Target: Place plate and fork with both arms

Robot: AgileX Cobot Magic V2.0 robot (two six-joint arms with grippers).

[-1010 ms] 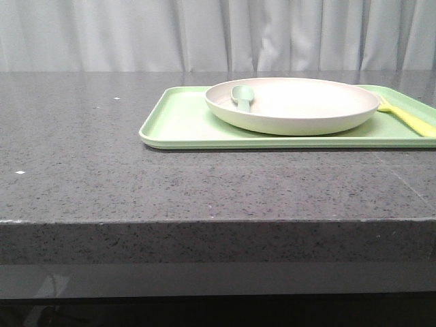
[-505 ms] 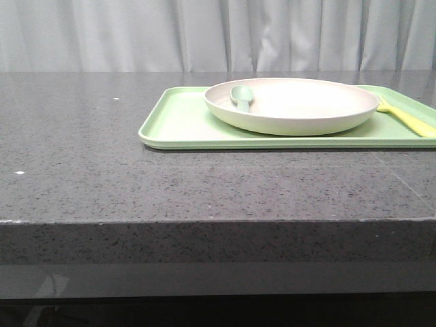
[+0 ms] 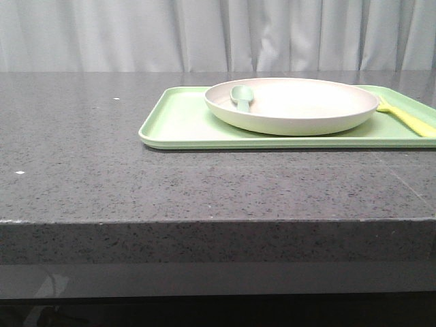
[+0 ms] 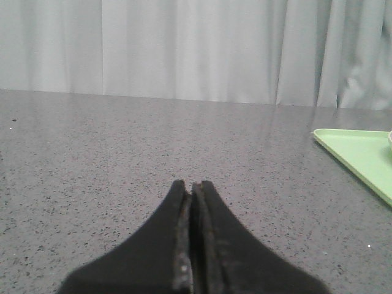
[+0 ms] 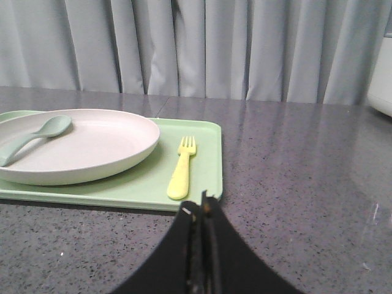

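The cream plate (image 3: 293,103) rests on a light-green tray (image 3: 180,122) on the grey counter, with a grey-green spoon (image 3: 241,96) lying in it. The pale-yellow fork (image 3: 407,117) lies on the tray to the plate's right. In the right wrist view the plate (image 5: 92,144) and fork (image 5: 182,168) sit just beyond my right gripper (image 5: 199,208), which is shut and empty near the tray's front edge. My left gripper (image 4: 193,187) is shut and empty over bare counter, well left of the tray (image 4: 361,153). Neither gripper shows in the front view.
A pale curtain hangs behind the counter. The counter's front edge (image 3: 218,221) runs across the front view. A white object (image 5: 383,86) stands at the far right edge in the right wrist view.
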